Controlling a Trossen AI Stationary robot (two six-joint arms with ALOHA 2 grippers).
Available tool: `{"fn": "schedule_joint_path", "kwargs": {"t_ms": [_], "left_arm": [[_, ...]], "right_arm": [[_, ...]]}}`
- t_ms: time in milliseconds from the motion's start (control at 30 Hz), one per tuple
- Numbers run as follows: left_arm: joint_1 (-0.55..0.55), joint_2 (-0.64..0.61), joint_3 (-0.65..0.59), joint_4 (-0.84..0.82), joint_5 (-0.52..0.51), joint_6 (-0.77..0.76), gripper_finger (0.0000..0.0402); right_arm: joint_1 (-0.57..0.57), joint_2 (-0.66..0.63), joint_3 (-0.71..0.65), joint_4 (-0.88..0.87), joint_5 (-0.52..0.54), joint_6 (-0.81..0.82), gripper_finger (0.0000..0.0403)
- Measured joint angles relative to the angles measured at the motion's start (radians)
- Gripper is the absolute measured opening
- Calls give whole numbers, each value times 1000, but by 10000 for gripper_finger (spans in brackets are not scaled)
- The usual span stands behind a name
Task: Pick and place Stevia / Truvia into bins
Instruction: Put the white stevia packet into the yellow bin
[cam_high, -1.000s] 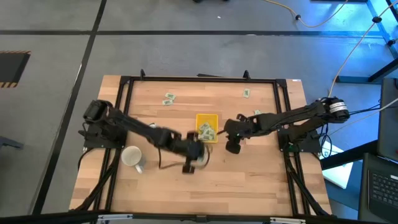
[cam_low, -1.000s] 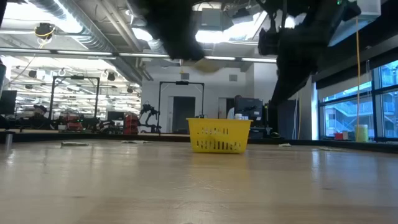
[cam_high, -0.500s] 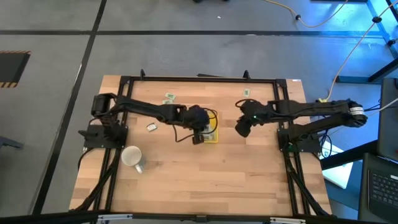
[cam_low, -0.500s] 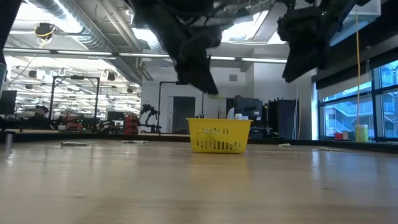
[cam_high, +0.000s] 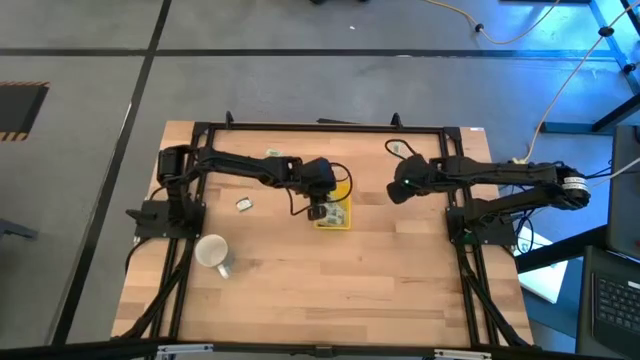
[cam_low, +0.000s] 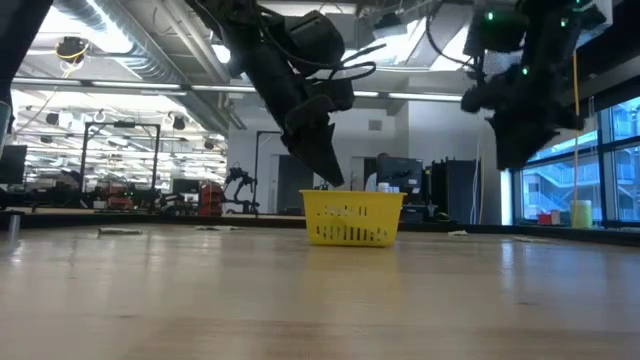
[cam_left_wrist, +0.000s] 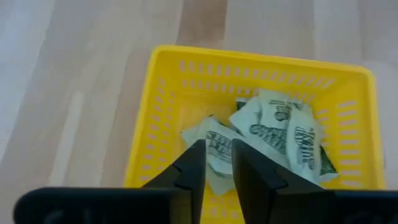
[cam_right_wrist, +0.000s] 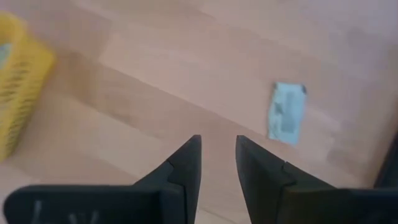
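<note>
Left wrist view, left gripper (cam_left_wrist: 216, 163) narrowly parted, empty, over yellow tray (cam_left_wrist: 155, 106) of packets (cam_left_wrist: 273, 127), right gripper (cam_right_wrist: 217, 158) slightly parted, empty, near a lone packet (cam_right_wrist: 287, 113) on the table (cam_right_wrist: 186, 56).

light: even overhead room lighting, ceiling lamps (cam_low: 220, 52) glaring in low view
shadows: soft, faint on the table (cam_high: 400, 290)
blur: both wrist views soft, slightly defocused

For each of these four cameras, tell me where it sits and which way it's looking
High: overhead, straight down; both arms, yellow tray, mug.
Low: table height, level into the room; left arm above the tray, right arm off to its right.
Left wrist: above the tray, looking in past its fingers; packets inside.
Right wrist: toward one packet past its fingers.
All share the tray.
</note>
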Motion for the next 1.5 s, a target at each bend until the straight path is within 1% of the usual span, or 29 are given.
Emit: {"fn": "schedule_joint_path", "kwargs": {"t_ms": [133, 267, 367, 500, 667, 833, 967, 1167, 1300, 1500], "left_arm": [[22, -5, 0, 0, 15, 0, 85], [39, -48, 1, 10, 17, -1, 88], [51, -103, 1, 10, 16, 0, 88], [71, -181, 2, 8, 17, 0, 88], [101, -258, 2, 8, 16, 0, 88], [118, -294, 2, 6, 16, 0, 88], [126, -295, 2, -8, 16, 1, 88], [131, -294, 2, -28, 14, 10, 88], [131, -294, 2, -45, 12, 10, 88], [134, -301, 2, -105, 7, 0, 80]], "right_arm": [[-36, 0, -61, 2, -1, 34, 103], [-71, 0, -127, 29, -1, 34, 103], [-98, 0, -184, 100, 0, 26, 103], [-136, 0, -259, 211, -1, -24, 103], [-182, 0, -330, 308, 0, -56, 103], [-220, 0, -367, 360, 0, -129, 103], [-241, 10, -385, 377, -2, -132, 103], [-248, 72, -380, 381, -19, -132, 102], [-248, 99, -378, 383, -16, -132, 81], [-248, 100, -370, 379, -23, -170, 20]]}}
